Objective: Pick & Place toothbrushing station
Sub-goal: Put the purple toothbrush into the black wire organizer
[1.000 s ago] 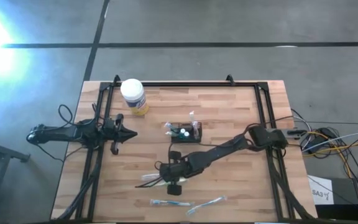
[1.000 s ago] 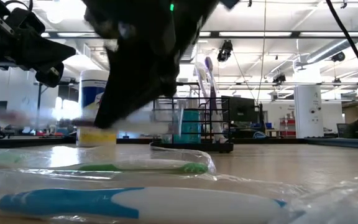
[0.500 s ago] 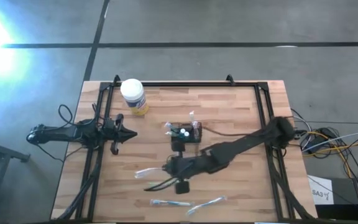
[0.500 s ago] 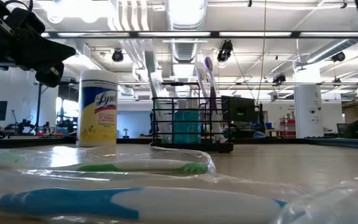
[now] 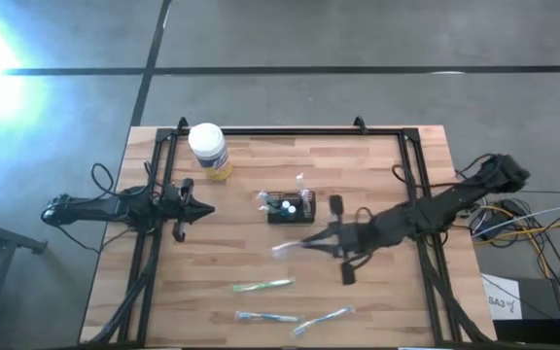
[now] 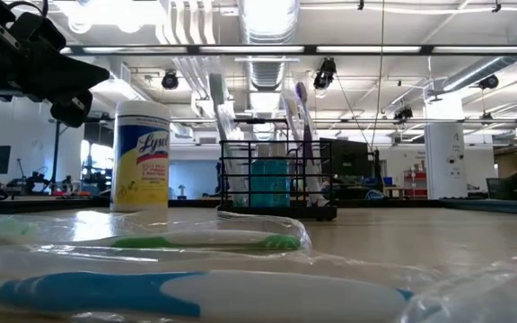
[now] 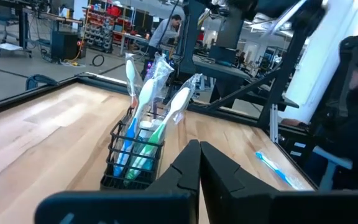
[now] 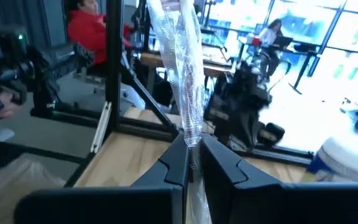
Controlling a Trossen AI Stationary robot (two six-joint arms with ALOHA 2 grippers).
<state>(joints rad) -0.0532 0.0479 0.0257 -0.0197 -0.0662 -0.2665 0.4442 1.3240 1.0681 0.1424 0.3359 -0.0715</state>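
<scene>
Right end effector (image 5: 311, 243) clamped on wrapped toothbrush (image 5: 290, 248), left end effector (image 5: 205, 209) closed, idle.

Two black jointed arms (image 5: 426, 216) with tapered, pointed fingers (image 7: 188, 168).

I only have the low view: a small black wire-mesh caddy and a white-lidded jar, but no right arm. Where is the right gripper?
Observer: From above, the right gripper hovers just right of the small black rectangular wire-mesh caddy, a little nearer the table's front.
Operator: Holding anything?
Observer: Yes. Its wrist view shows the fingers shut on a clear-wrapped toothbrush.
Operator: And the left one?
Observer: The left gripper points at the caddy from the left, apart from it, fingers shut on nothing.
</scene>
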